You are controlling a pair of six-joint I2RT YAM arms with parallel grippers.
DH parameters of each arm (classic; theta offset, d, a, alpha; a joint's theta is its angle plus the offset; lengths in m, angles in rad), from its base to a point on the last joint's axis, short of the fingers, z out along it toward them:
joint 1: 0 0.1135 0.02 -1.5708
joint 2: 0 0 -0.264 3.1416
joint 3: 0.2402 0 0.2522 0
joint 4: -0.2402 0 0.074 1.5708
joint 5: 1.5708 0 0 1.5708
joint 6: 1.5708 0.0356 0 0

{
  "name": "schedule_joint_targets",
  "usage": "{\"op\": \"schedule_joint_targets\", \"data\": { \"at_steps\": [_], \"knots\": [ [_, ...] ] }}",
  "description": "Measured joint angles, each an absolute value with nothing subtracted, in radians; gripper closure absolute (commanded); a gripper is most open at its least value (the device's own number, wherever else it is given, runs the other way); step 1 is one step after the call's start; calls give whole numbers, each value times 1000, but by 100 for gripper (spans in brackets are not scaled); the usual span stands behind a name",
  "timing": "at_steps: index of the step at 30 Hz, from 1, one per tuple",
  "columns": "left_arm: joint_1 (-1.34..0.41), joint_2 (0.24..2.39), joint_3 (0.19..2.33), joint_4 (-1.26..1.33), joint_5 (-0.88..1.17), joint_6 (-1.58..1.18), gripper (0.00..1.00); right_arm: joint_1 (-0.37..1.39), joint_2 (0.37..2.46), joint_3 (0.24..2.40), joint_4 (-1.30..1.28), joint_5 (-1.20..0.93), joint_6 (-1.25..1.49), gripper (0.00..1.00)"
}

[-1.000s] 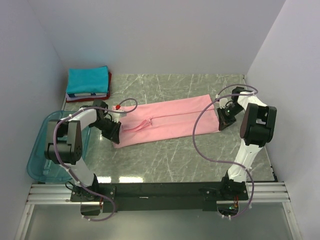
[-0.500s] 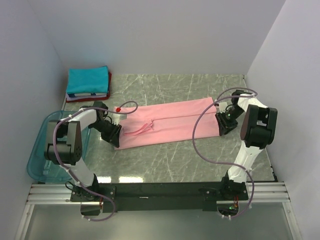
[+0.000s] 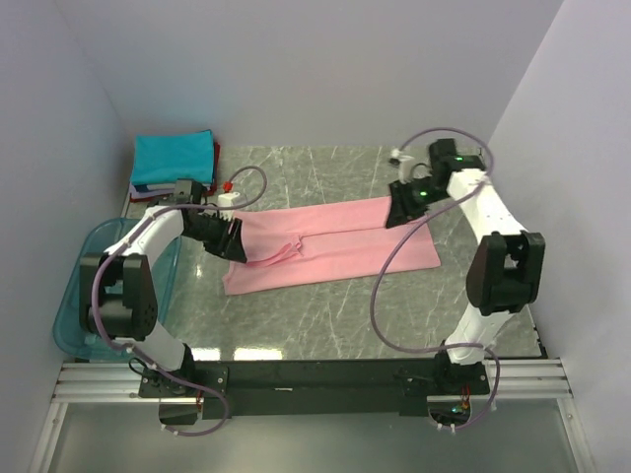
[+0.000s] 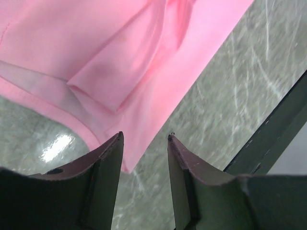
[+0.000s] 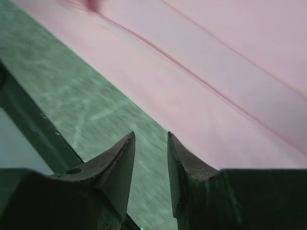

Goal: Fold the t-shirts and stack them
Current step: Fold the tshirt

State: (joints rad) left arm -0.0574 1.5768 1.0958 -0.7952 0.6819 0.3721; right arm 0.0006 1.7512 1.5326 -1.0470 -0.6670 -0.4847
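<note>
Open and empty, the left end effector (image 3: 235,241) and right end effector (image 3: 399,209) each hide a pink t-shirt (image 3: 330,244) corner from above; beneath the teal t-shirt (image 3: 175,158) only edges show.

Robot lab cell
White walls (image 3: 296,69) box in a marbled counter (image 3: 325,320) — robot arms (image 3: 488,212) bolted to its metal rail (image 3: 99,379).

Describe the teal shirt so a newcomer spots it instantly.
Start at the grey table and go to its far-left corner, beyond the blue bin. The teal shirt tops the folded stack there; it's the only teal cloth, unlike the long pink shirt mid-table.
</note>
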Motion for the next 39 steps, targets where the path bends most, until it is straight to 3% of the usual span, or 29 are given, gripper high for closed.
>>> {"op": "schedule_joint_targets", "data": {
  "at_steps": [8, 18, 21, 26, 28, 34, 39],
  "knots": [
    [-64, 1676, 1096, -706, 672, 247, 54, 297, 1858, 1550, -843, -796, -240, 63],
    [-96, 1779, 1097, -662, 615, 178, 55, 349, 1940, 1560, -708, -828, -101, 64],
    [-103, 1799, 1100, -656, 603, 168, 65, 349, 1940, 1557, -703, -818, -106, 65],
    [-113, 1805, 1129, -655, 591, 154, 95, 345, 1938, 1528, -711, -796, -137, 66],
    [-114, 1808, 1159, -654, 584, 149, 99, 336, 1933, 1504, -722, -792, -152, 66],
    [-115, 1848, 1269, -647, 567, 136, 99, 278, 1911, 1464, -761, -786, -193, 66],
    [-114, 1925, 1349, -633, 548, 109, 93, 233, 1881, 1445, -795, -782, -236, 66]
  ]
}}
